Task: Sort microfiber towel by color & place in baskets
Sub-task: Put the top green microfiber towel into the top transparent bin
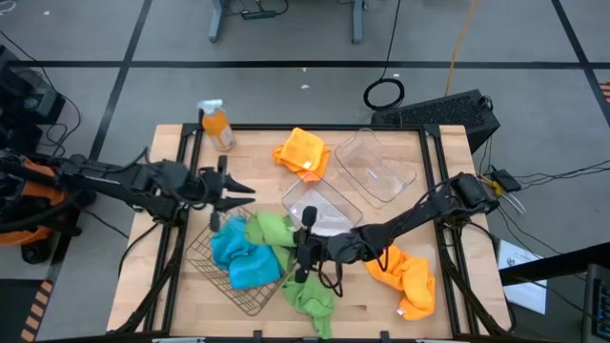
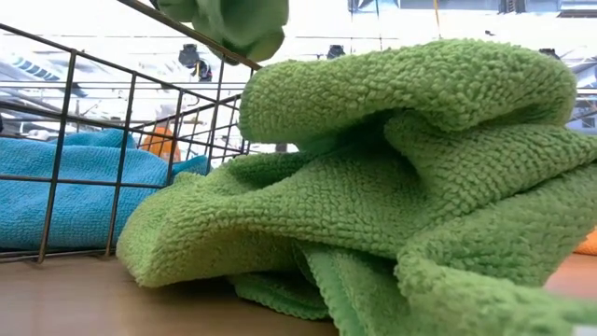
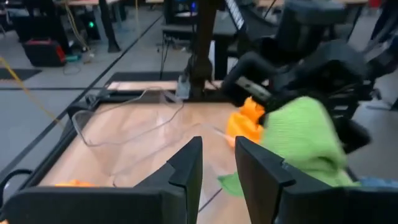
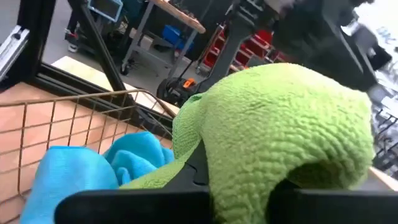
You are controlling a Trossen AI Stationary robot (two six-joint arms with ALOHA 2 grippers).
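Note:
My right gripper [image 1: 297,246] is shut on a green towel [image 1: 271,230], held above the near right corner of the dark wire basket [image 1: 221,277]. Two blue towels [image 1: 238,255] lie in that basket. The second green towel [image 1: 311,294] lies bunched on the table beside the basket, filling the low view [image 2: 392,187]. One orange towel [image 1: 303,152] lies at the far middle of the table, and another [image 1: 407,277] at the near right. My left gripper [image 1: 234,190] is narrowly open and hovers left of the basket's far end, holding nothing. My right gripper comes level from the table's right and pinches the green towel by a bunched fold [image 4: 205,146]. The cloth bulges over the fingers and hides the fingertips. The towel is lifted clear and hangs slack, and its lower end shows at the top of the low view [image 2: 233,21].
Two clear tubs, one [image 1: 322,211] just beyond my right gripper and one [image 1: 379,168] farther right, stand mid-table. An orange spray bottle [image 1: 217,125] stands at the far left corner. Dark frame rails run along the table's edges.

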